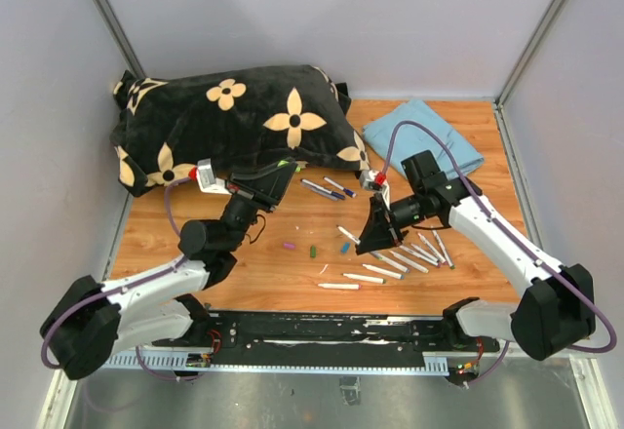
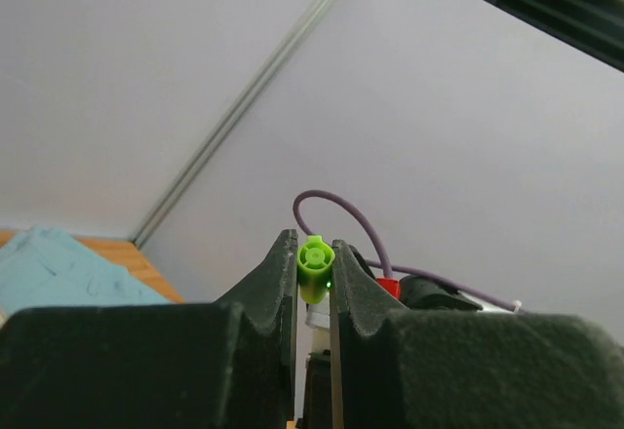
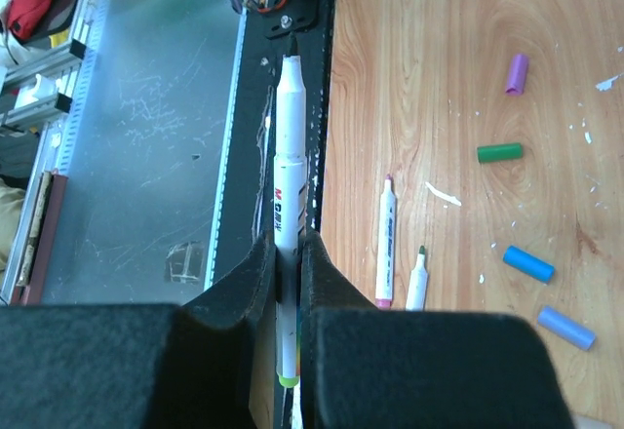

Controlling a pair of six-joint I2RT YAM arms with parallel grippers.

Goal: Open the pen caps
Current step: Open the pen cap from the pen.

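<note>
The left gripper (image 2: 312, 250) is clamped on a green cap (image 2: 315, 265); the right gripper (image 3: 288, 244) pinches the uncapped pen (image 3: 290, 136); loose caps (image 3: 500, 152) lie at three o'clock; the next move is probably to drop both and fetch the capped pens (image 1: 325, 189).

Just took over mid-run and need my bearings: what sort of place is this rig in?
Probably a robot lab test cell: plain grey panel walls on metal framing, arms bolted to a wooden tabletop, and staged props: a pillow, blue cloth, loose pens and caps.
</note>
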